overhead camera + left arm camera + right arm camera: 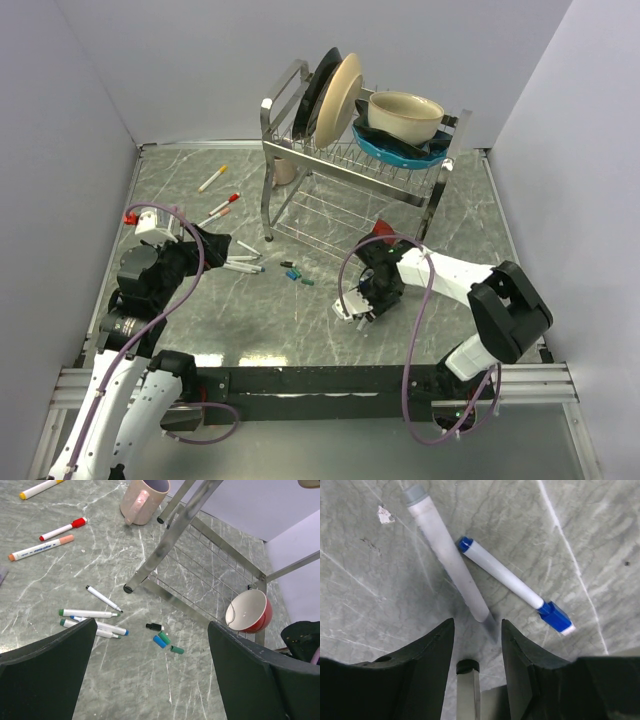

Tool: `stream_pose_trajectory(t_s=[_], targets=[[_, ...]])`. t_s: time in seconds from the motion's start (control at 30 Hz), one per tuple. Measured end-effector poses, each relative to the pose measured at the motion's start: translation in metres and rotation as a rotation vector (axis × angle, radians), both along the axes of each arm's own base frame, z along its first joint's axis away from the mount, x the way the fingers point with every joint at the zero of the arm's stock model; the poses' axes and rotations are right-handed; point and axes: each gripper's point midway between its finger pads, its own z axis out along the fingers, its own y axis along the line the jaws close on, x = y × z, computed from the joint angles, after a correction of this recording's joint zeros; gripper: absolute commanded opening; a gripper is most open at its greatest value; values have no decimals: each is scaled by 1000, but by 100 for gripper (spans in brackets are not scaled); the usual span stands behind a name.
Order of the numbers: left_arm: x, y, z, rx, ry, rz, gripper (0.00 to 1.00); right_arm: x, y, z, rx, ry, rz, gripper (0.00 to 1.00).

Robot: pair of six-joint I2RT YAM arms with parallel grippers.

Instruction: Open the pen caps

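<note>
Four loose pen caps lie mid-surface near the rack; left fingers are spread wide, right fingers sit half-closed at the end of a grey-ended pen, grip uncertain

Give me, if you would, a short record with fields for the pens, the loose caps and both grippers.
capped pens: yellow-capped pen, red-capped pen, pink-capped pen, lying apart on the table
loose caps: black cap, blue cap, two green caps
uncapped pens: clustered just left of those caps
left gripper: wide open, empty
right gripper: part open above a blue-ended pen and a grey-ended pen
</note>
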Motion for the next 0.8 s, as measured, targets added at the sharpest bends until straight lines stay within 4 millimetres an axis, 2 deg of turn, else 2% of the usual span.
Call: stream_pose_trajectory(t_s=[0.17, 0.27, 0.3, 0.37, 0.4, 0.47, 0.67, 0.8], targets=[[-1, 0, 2, -1, -6, 0, 99, -4, -2, -8, -35, 21, 16, 48], [-2, 0, 3, -2, -13, 0, 100, -5, -3, -8, -48, 20, 20, 36], [-2, 0, 3, -3, -14, 0, 99, -6, -4, -9, -50, 22, 24, 25], [-2, 0, 3, -2, -12, 0, 99, -9, -7, -9, -63, 32, 18, 16], [-2, 0, 3, -2, -12, 0, 99, -10, -8, -9, -69, 36, 16, 8], [-2, 0, 4, -3, -16, 0, 99, -10, -9, -9, -73, 32, 11, 0], [-7, -4, 13, -13, -54, -29, 99, -12, -9, -7, -54, 14, 6, 0], [-10, -12, 16, -21, -68, -80, 99, -29, -13, -4, -26, 51, -18, 0]])
